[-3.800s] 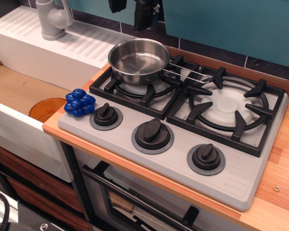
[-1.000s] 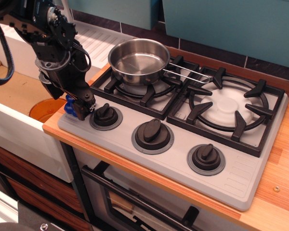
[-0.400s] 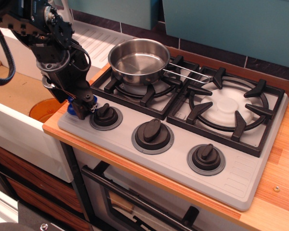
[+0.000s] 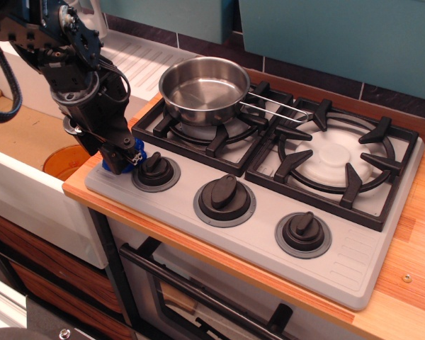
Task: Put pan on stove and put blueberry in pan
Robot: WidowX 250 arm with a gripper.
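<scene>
The shiny steel pan (image 4: 202,88) sits empty on the left rear grate of the grey stove (image 4: 340,262), its wire handle pointing right. The blueberry (image 4: 114,167) lies at the stove's front left corner, beside the leftmost knob (image 4: 156,171). Only slivers of blue show around the fingers. My gripper (image 4: 125,157) reaches down from the upper left and its fingers are closed around the blueberry, which still rests low on the stove surface.
An orange disc (image 4: 60,160) lies in the sink basin (image 4: 21,134) to the left, partly behind the arm. A white drainboard (image 4: 138,60) runs behind the sink. The right burner grate (image 4: 336,152) is bare. Wooden counter (image 4: 411,269) lies right of the stove.
The arm came down from the top of the view to the blueberry. Over the last second the fingers closed on it and the wrist shifted slightly left; the pan did not move.
</scene>
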